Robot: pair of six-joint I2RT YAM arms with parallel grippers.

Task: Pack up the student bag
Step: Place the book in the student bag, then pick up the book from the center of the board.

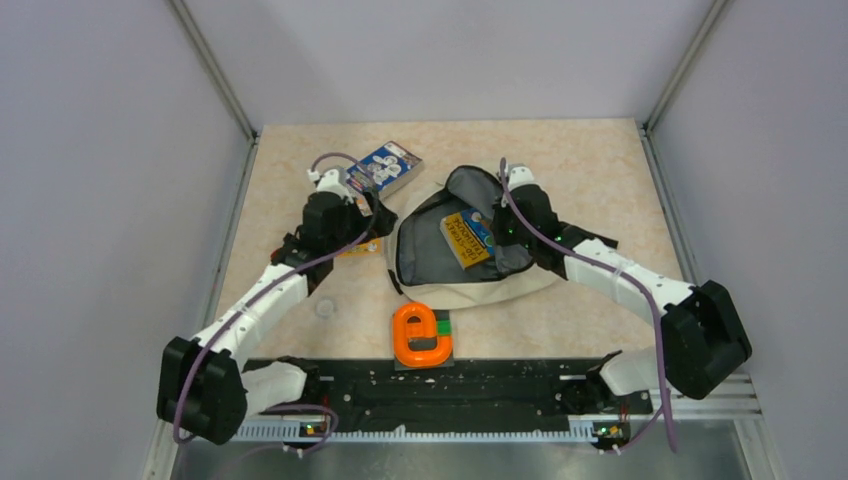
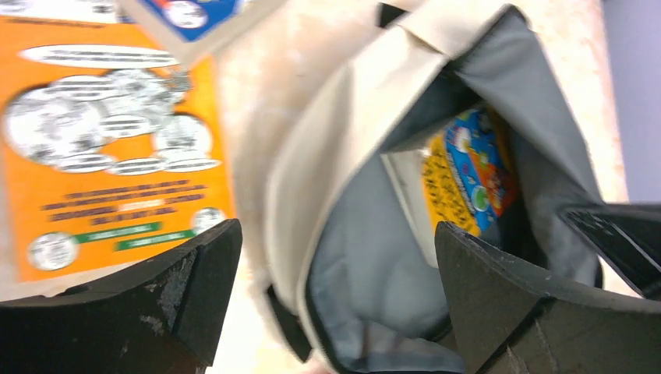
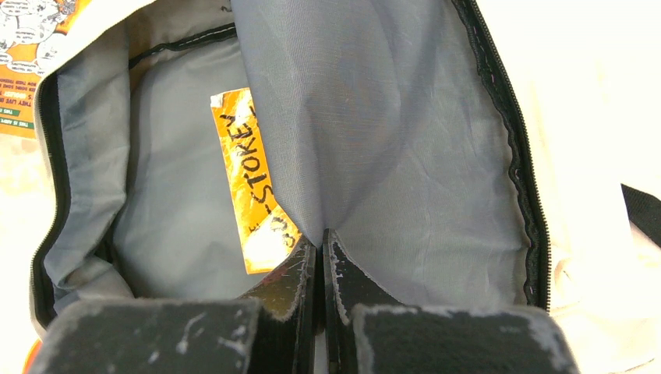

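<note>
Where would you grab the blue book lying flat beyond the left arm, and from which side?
Probably by one edge, across its thickness, from the side: the blue book lies flat, cover up, so only thin edges offer a hold. The open left gripper is nearer; the right gripper pinches the student bag.

I see the large soft cream fabric backpack with black zipper trim (image 1: pixel 470 292) (image 2: pixel 312 140) (image 3: pixel 390 117) lying flat on the beige desk (image 1: pixel 600 170), just right of centre. Its main compartment is unzipped and gaping, dark grey lining exposed; my right claw (image 3: pixel 319 243) pinches the lining of its raised flap.
</note>
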